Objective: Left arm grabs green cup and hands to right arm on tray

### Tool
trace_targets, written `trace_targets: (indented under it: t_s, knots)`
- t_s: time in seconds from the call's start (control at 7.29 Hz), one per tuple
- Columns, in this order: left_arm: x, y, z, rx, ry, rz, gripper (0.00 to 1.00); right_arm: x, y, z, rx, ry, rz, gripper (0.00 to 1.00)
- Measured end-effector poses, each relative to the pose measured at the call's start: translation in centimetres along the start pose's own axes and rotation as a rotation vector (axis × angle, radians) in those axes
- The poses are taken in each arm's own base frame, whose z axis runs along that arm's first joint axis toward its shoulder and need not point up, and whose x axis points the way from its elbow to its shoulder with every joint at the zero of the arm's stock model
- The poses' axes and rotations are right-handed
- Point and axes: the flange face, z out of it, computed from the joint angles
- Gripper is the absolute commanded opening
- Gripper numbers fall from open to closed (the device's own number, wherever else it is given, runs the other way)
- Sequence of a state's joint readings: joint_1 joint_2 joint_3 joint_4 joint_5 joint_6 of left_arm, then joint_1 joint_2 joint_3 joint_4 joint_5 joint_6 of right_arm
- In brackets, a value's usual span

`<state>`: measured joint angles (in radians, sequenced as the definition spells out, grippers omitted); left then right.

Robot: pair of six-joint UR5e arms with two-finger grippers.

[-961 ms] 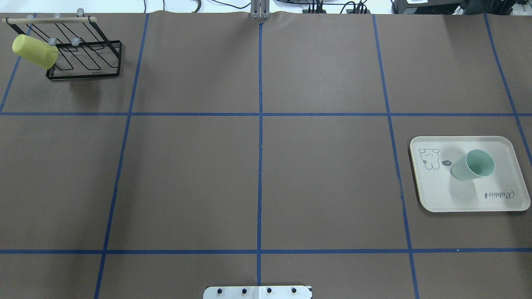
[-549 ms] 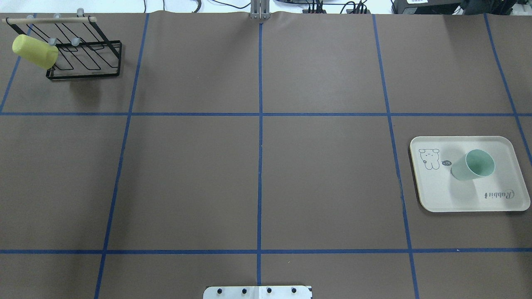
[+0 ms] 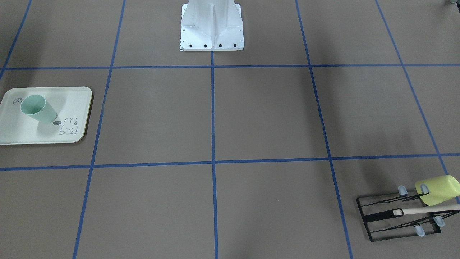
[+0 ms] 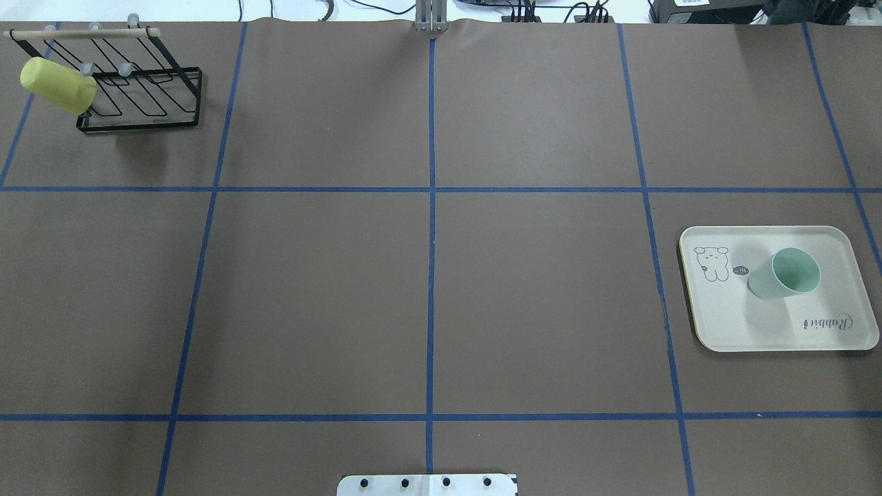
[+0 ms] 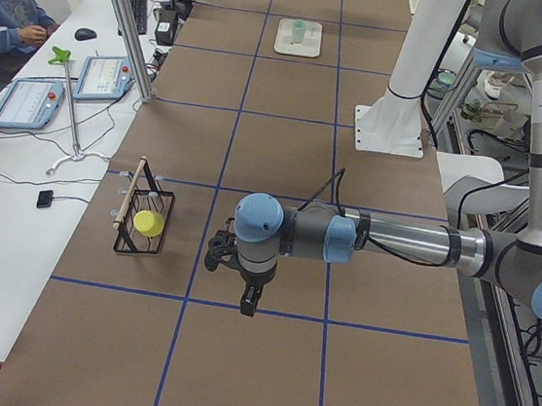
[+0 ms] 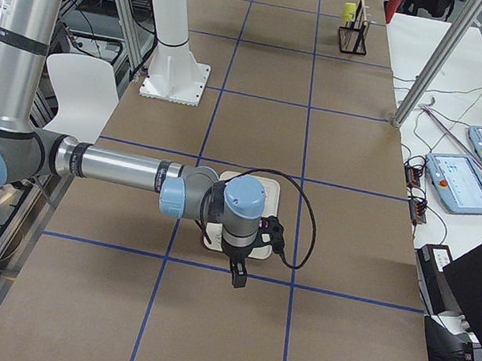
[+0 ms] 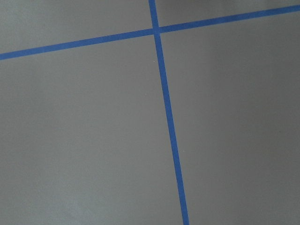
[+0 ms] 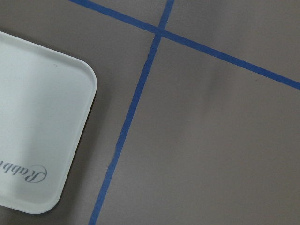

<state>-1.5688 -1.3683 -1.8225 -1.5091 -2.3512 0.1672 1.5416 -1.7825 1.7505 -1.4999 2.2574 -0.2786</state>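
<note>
Upright on the tray (image 4: 696, 324), the green cup (image 4: 785, 274) stands near the right gripper (image 6: 238, 274), well apart from the left gripper (image 5: 245, 298); I cannot tell either's finger spacing.

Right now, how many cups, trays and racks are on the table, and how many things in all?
Cups: 2 (green cup, yellow cup)
Tray: 1
Rack: 1
Total: 4

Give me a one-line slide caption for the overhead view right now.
Green cup upright on the tray at right; yellow-green cup on the black rack, far left.
</note>
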Motion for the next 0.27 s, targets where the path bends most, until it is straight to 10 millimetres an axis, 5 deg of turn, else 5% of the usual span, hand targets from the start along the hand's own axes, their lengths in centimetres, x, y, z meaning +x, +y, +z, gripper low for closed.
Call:
trace_targets:
  t_s: [0.27]
  knots:
    - [-0.02,0.01,0.01,-0.001,-0.001,-0.001,1.0,-0.04,0.02,0.02,0.001,-0.004,-0.001,1.0]
